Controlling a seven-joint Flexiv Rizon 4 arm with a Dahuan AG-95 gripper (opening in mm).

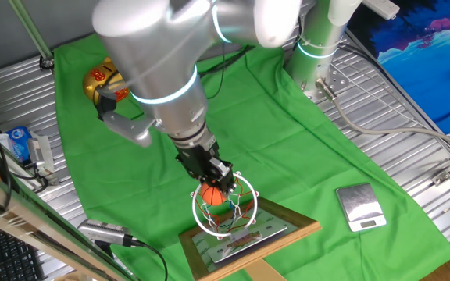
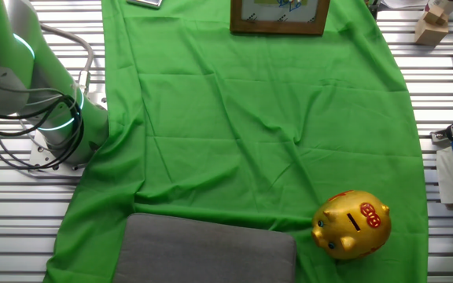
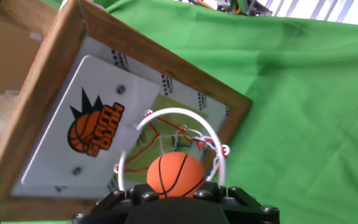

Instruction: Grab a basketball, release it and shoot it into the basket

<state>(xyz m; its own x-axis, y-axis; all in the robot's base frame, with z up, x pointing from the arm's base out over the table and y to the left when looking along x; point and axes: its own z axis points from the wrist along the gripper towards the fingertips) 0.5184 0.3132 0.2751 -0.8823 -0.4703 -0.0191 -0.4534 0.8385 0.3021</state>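
My gripper (image 1: 216, 186) is shut on the small orange basketball (image 1: 212, 197) and holds it right over the basket's white ring (image 1: 223, 211). The basket lies at the near edge of the green cloth, with its wooden-framed backboard (image 1: 250, 236) standing up. In the hand view the basketball (image 3: 174, 173) sits against the black gripper body (image 3: 175, 198), just in front of the ring (image 3: 180, 114) and its red, white and green net. The backboard (image 3: 73, 118) shows an orange logo. The other fixed view shows only the backboard (image 2: 280, 16) at the top edge; gripper and ball are out of that view.
A gold-and-red piggy bank (image 1: 102, 83) stands at the far left of the cloth, also in the other fixed view (image 2: 352, 224). A silver square scale (image 1: 360, 206) lies right of the basket. The arm's base (image 1: 319, 39) stands behind. A grey pad (image 2: 207, 250) lies near the piggy bank.
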